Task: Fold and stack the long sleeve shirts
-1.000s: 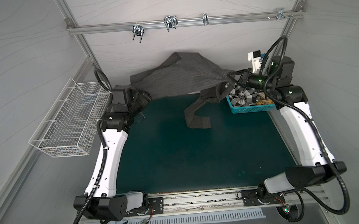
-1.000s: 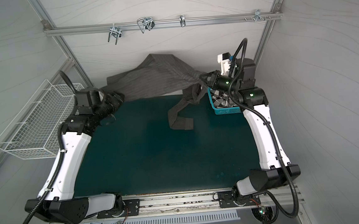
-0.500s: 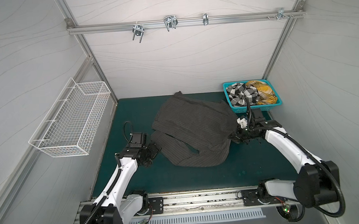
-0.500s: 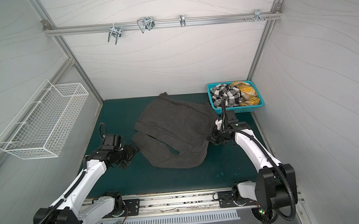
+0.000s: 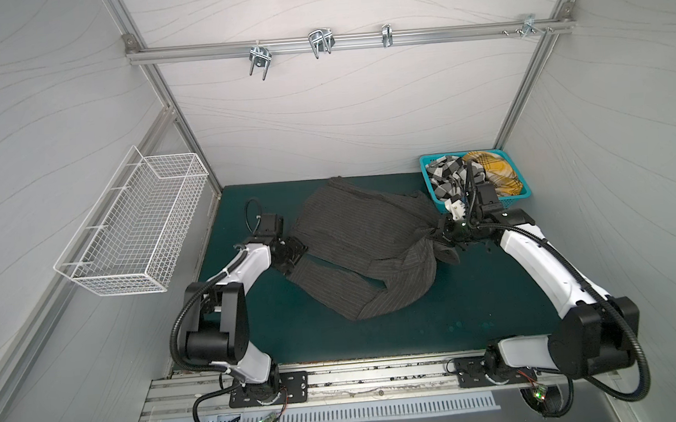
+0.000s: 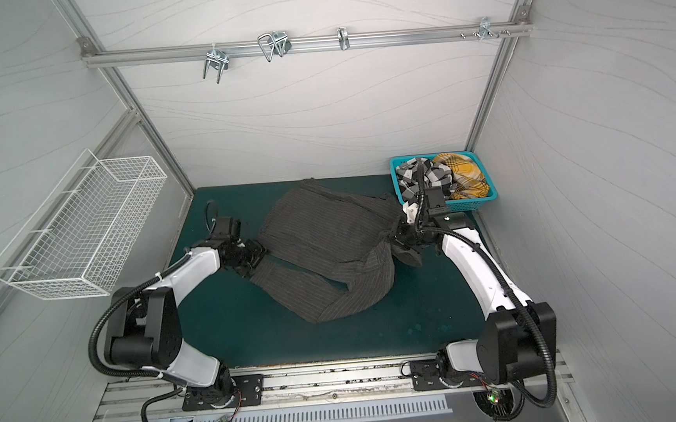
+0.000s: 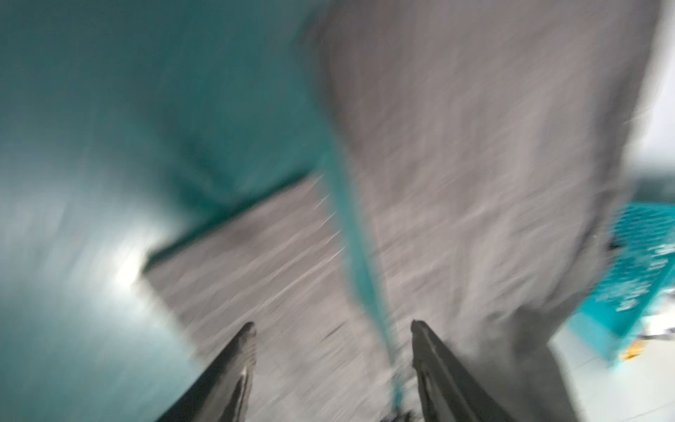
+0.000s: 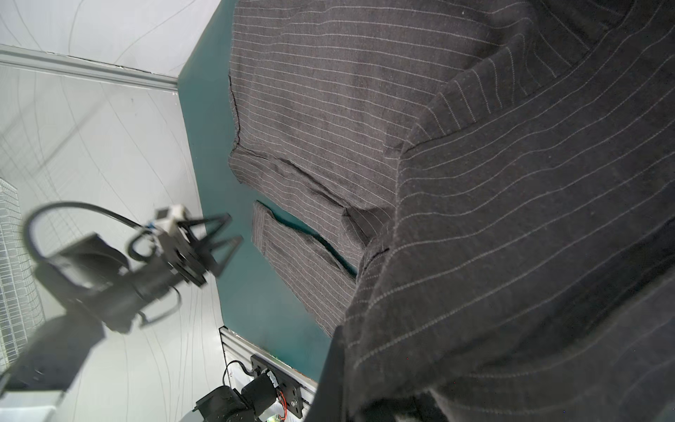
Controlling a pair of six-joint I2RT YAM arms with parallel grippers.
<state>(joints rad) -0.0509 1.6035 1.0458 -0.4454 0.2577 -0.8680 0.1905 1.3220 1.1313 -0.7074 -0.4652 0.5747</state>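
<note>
**Pinstriped shirt stretched between two end effectors, only the right one gripping**

Pinched together on a bunched corner of the charcoal pinstriped shirt [image 5: 362, 234]: right end effector [image 5: 439, 238], with cloth draped thickly across its wrist view. Spread apart and holding nothing: left end effector [image 7: 332, 329], with blurred grey cloth beyond the fingertips. From the right wrist view, just short of the sleeve cuff [image 8: 260, 224], a sliver of green counter [image 5: 488, 291] between them. In both top views, drawn right up against the cloth edge, so contact cannot be told for sure.

Lying mostly flat between the two end effectors, long axis running from one to the other. One sleeve [image 5: 325, 286] trailing from just beside the left end effector toward the front rail, its far end curving round to the bunched cloth at the right one.

Likely next: closing the left end effector on that near cuff or side edge, since it is far nearer that side than its partner. Then drawing away from the right one to take out the slack.

Plenty of bare counter in front of both end effectors for dragging toward the rail. Tight behind the right end effector: teal lattice basket [image 5: 428, 181] just beside it, with the black-and-white checked shirt [image 5: 443, 172] and mustard plaid shirt [image 5: 496, 170] heaped inside, not yet folded. Outboard of the left end effector, only a narrow strip before the counter edge. White wire basket [image 5: 134, 230] on the wall, well apart.
</note>
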